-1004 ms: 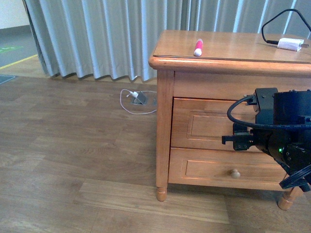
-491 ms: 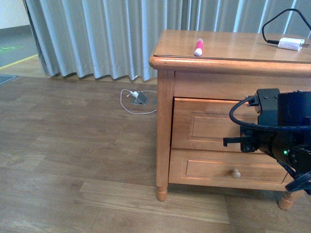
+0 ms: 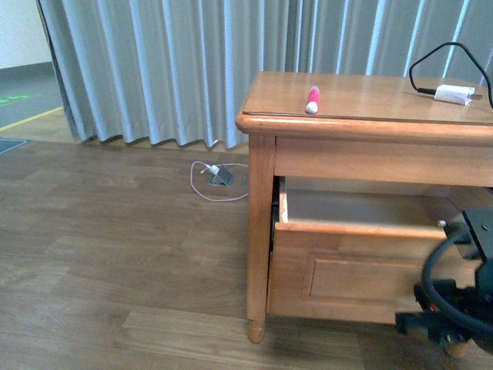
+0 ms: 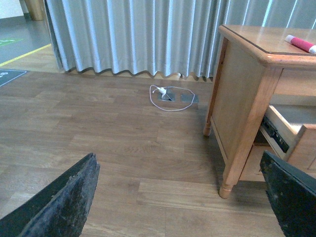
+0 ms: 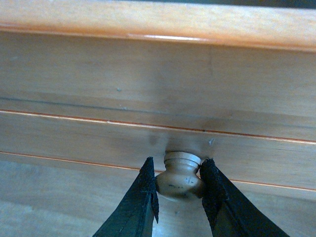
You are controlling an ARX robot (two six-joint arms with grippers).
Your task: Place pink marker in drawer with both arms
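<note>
Broad wood floor (image 3: 115, 254) first: bare planks from curtain (image 3: 169, 69) to nightstand (image 3: 262, 231), with plenty of free room left of that corner post. Then the nightstand itself, with a rounded lip along the top's front edge and its legs on the floor. Drawer (image 3: 347, 277) standing well out past the frame, top rim clear of the rail above, open box showing behind the front panel; side rail visible in the left wrist view. Right arm (image 3: 454, 324) low at the drawer's front, close to the right edge of the front view. Right gripper (image 5: 178, 167) clenched on the knob (image 5: 178, 177), one finger on each side, both touching. Left gripper (image 4: 178, 158) hanging over bare floor, well apart from the nightstand, fingers (image 4: 64, 197) spread wide with nothing between. Loop of white cable (image 3: 219, 173) on the floor near the curtain hem. Charger (image 3: 453, 94) with black lead at the top's far right. Marker (image 3: 313, 99) lying on the nightstand top, near the front edge toward the left corner, above the open drawer, touched by neither gripper.
</note>
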